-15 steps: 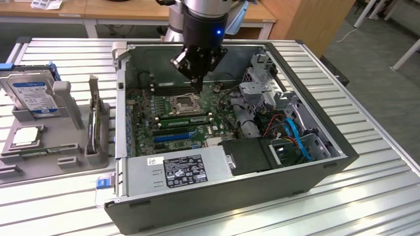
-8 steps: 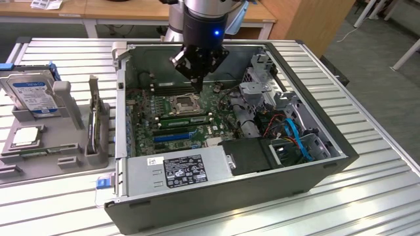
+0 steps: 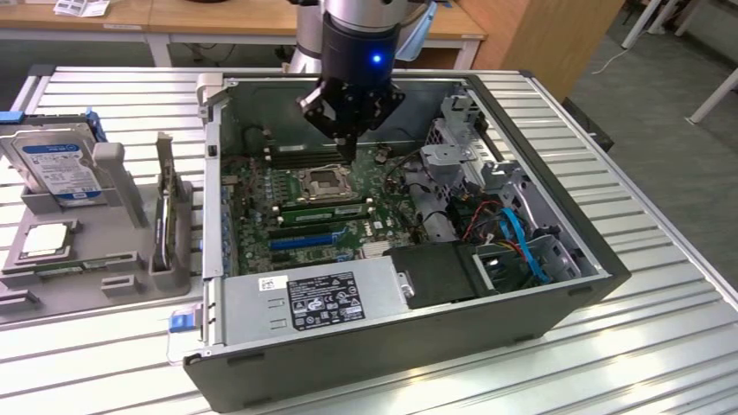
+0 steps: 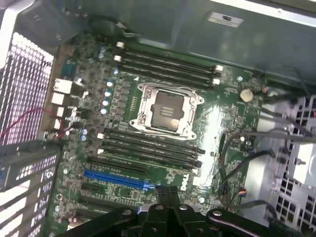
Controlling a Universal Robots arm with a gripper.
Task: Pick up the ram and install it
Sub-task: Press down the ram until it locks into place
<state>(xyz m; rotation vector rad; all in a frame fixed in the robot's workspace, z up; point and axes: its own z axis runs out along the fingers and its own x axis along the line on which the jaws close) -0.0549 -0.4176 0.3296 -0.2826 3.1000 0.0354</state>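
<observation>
- The grey computer case (image 3: 346, 367) stands open on the ribbed metal surface (image 3: 658, 346). Its near corner holds a silver power box (image 3: 311, 298) with a black label.
- At the exterior view's left, a grey plastic tray (image 3: 47, 301) carries a thin green stick that looks like the ram (image 3: 72, 264), lying flat in a groove. Behind it sit a square silver chip (image 3: 47, 239) and a hard drive (image 3: 52, 164).
- The ram is well apart from the jaws (image 3: 347, 152), outside the case.
- The jaws hang inside the case above the green board, close to the square metal socket (image 3: 323, 181). They are pressed together and hold nothing.
- The wrist view looks straight down past the black jaws (image 4: 168, 191). It shows the empty socket (image 4: 165, 111), rows of long black slots on both sides of it, and one blue slot (image 4: 116, 178).
- In the exterior view a green strip lies among the slots; I cannot tell if it is a stick or bare board.
</observation>
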